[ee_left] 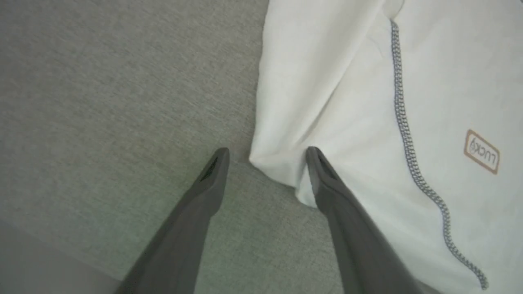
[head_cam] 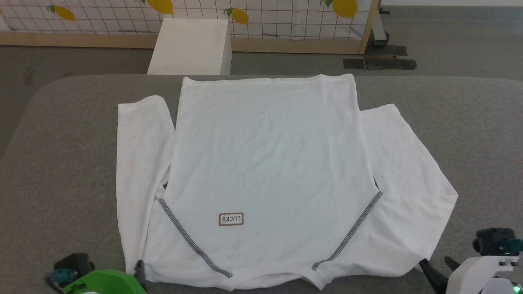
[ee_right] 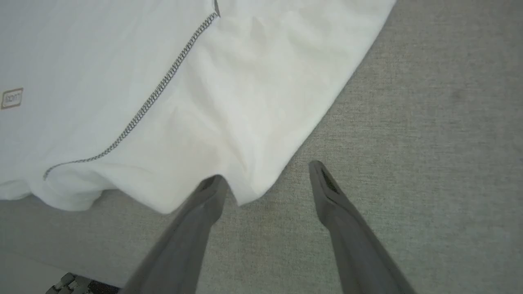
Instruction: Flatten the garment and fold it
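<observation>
the shirt (head_cam: 265, 163) lies flat on the grey table (head_cam: 61, 163). head view: a white box (head_cam: 190, 47) at 12 o'clock. wrist views: the left gripper (ee_left: 267, 152) and right gripper (ee_right: 266, 172) stand wide apart at the shirt's near corners, holding nothing.

We see the right hand (ee_right: 265, 173) rising from the bottom edge, its two dark fingers (ee_right: 339, 212) spread wide with nothing pinched between them. The white shirt (ee_right: 163, 81) covers the upper left of the frame, lying on the grey desk (ee_right: 429, 122). One corner of it dips into the gap, just beside the tip of the finger on the frame's left. A dark zigzag seam (ee_right: 155, 96) runs diagonally across the cloth, and a small brown-edged patch (ee_right: 11, 98) sits at the far left edge.
</observation>
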Available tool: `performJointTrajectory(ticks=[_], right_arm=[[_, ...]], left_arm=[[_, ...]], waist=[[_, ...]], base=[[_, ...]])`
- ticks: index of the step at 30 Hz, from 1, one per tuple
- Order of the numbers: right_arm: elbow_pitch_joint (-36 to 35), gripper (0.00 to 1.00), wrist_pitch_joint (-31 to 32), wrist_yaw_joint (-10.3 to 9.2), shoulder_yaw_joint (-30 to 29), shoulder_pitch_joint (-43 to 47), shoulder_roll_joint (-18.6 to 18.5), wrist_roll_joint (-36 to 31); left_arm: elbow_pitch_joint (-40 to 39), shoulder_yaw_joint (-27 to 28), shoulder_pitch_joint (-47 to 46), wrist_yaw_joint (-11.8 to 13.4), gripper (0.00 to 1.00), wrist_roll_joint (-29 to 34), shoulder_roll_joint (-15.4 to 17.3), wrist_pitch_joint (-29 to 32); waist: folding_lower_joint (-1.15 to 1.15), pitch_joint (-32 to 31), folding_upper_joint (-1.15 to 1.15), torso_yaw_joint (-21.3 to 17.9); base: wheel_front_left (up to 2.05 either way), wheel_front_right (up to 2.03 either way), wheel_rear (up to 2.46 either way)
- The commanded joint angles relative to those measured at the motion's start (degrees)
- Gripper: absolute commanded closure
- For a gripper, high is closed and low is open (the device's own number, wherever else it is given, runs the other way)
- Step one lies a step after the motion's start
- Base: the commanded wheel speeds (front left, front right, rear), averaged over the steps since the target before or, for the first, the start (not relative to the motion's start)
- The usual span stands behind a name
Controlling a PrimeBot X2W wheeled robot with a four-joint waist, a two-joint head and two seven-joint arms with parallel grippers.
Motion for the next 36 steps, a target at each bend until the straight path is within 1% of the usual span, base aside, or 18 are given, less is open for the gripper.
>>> performJointTrajectory(ticks=[1, 4, 7, 9, 11, 13, 14, 16, 18, 19, 20, 21, 24, 28, 33, 36], right_arm=[[-1.6, 0.0, 0.5, -0.09, -1.2, 0.0, -0.1, 0.9], [-5.7, 0.0, 2.0, -0.09, -4.9, 0.4, 0.5, 2.6], [-10.0, 0.0, 3.7, -0.09, -8.9, -0.6, 0.8, 3.5], [-12.0, 0.0, 4.4, -0.09, -11.6, -2.5, 0.8, 3.8], [-12.9, 0.0, 4.5, -0.09, -13.8, -5.6, 1.1, 3.7], [-12.8, 0.0, 4.2, -0.09, -15.4, -9.8, 1.3, 3.1], [-12.3, 0.0, 4.0, -0.09, -15.8, -11.8, 1.1, 2.6], [-10.4, 0.0, 3.8, -0.09, -15.7, -16.7, 0.7, 1.7], [-7.6, 0.0, 3.5, -0.09, -15.1, -21.6, -0.1, 0.5], [-5.7, 0.0, 3.6, -0.09, -14.6, -24.4, -0.4, 0.0], [-1.4, 0.0, 3.8, -0.09, -12.7, -29.7, -2.0, -2.3], [0.5, 0.0, 3.9, -0.09, -12.0, -31.9, -2.3, -2.8], [6.8, 0.0, 4.9, -0.09, -8.7, -39.0, -4.1, -5.6], [14.3, 0.0, 6.8, -0.09, -4.3, -46.7, -5.3, -9.7], [21.9, 0.0, 9.0, -0.09, 0.9, -54.4, -6.2, -14.7], [25.5, 0.0, 9.5, -0.09, 2.6, -57.4, -6.5, -17.0]], left_arm=[[-1.3, 1.1, 0.6, 0.9, 0.0, 0.3, 1.4, -0.5], [-4.6, 3.2, 0.7, 1.9, 0.0, 1.3, 2.9, -2.5], [-7.7, 5.0, -0.1, 2.4, 0.0, 3.9, 3.9, -7.2], [-9.4, 5.5, -1.5, 1.5, 0.0, 6.1, 4.1, -11.7], [-10.4, 5.6, -3.0, -0.4, 0.0, 8.5, 4.3, -17.3], [-10.7, 5.6, -4.4, -2.0, 0.0, 10.8, 4.1, -22.7], [-10.5, 5.5, -5.0, -2.6, 0.0, 12.1, 4.1, -24.1], [-10.9, 5.9, -6.5, -3.8, 0.0, 15.0, 3.7, -25.9], [-12.0, 6.6, -8.1, -4.9, 0.0, 18.4, 2.8, -26.4], [-13.6, 7.4, -9.3, -5.6, 0.0, 21.1, 2.1, -26.4], [-15.8, 8.2, -10.6, -7.5, 0.0, 25.8, 0.5, -26.4], [-16.6, 8.5, -11.1, -8.2, 0.0, 27.2, -0.3, -26.4], [-16.8, 9.4, -12.2, -10.0, 0.0, 30.4, -2.6, -26.5], [-16.7, 10.4, -13.8, -12.2, 0.0, 33.2, -4.9, -26.5], [-16.7, 11.5, -16.4, -14.7, 0.0, 35.4, -7.5, -26.5], [-16.4, 11.9, -17.4, -16.0, 0.0, 36.4, -8.8, -26.5]], waist=[[0.01, -0.2, 0.0, 0.0], [0.01, -0.4, 0.0, 0.0], [0.01, -0.2, 0.0, -0.2], [0.01, 0.4, 0.0, -0.4], [0.01, 1.0, 0.0, -0.8], [0.01, 1.9, 0.0, -1.2], [0.01, 2.5, 0.0, -1.4], [0.01, 4.0, 0.0, -1.8], [0.01, 5.9, 0.0, -2.0], [0.01, 7.1, 0.0, -2.0], [0.01, 9.6, 0.0, -1.7], [0.01, 10.6, 0.0, -1.6], [0.01, 14.6, 0.0, -0.9], [0.01, 18.6, 0.0, 0.2], [0.01, 23.2, 0.0, 2.3], [0.01, 24.9, 0.0, 3.2]], base=[[0.0, 0.0, 0.0], [0.0, 0.0, 0.0], [0.0, 0.0, 0.0], [0.0, 0.0, 0.0], [0.0, 0.0, 0.0], [0.0, 0.0, 0.0], [0.0, 0.0, 0.0], [0.0, 0.0, 0.0], [0.0, 0.0, 0.0], [0.0, 0.0, 0.0], [0.0, 0.0, 0.0], [0.0, 0.0, 0.0], [0.0, 0.0, 0.0], [0.0, 0.0, 0.0], [0.0, 0.0, 0.0], [0.0, 0.0, 0.0]])
